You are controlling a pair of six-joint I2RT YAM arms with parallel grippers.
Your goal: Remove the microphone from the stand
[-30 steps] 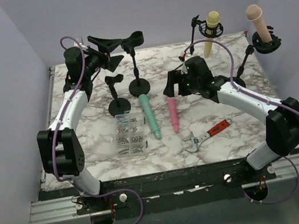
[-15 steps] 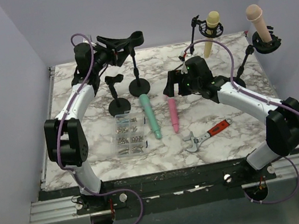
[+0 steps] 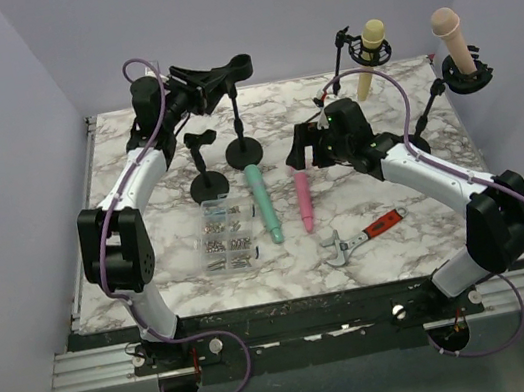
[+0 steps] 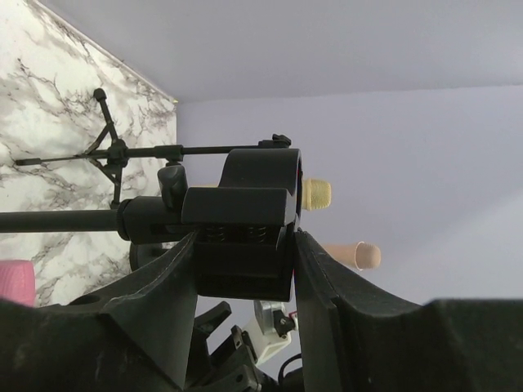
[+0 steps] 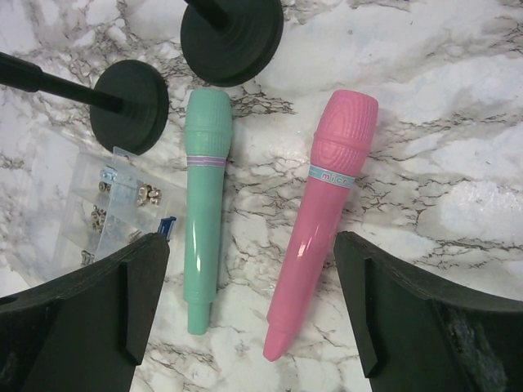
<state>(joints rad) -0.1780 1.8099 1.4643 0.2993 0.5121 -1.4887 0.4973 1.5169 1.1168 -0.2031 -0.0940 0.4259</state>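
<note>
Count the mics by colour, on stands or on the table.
Green microphone, on table: 1
Pink microphone, on table: 1
Yellow microphone, on stand: 1
Beige microphone, on stand: 1
Total: 4

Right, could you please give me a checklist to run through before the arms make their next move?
1. Left claw closed on the black spring clip: ok.
2. That clip holds a microphone: not ok, it is empty.
3. Right claw open, above the pink plastic microphone lying on the white marble table: ok.
4. Yellow foam-headed microphone mounted upright at the rear, no claw on it: ok.
5. Peach microphone mounted at the far right, no claw on it: ok.
6. Left grip firm enough to steady the clip: cannot tell.
</note>
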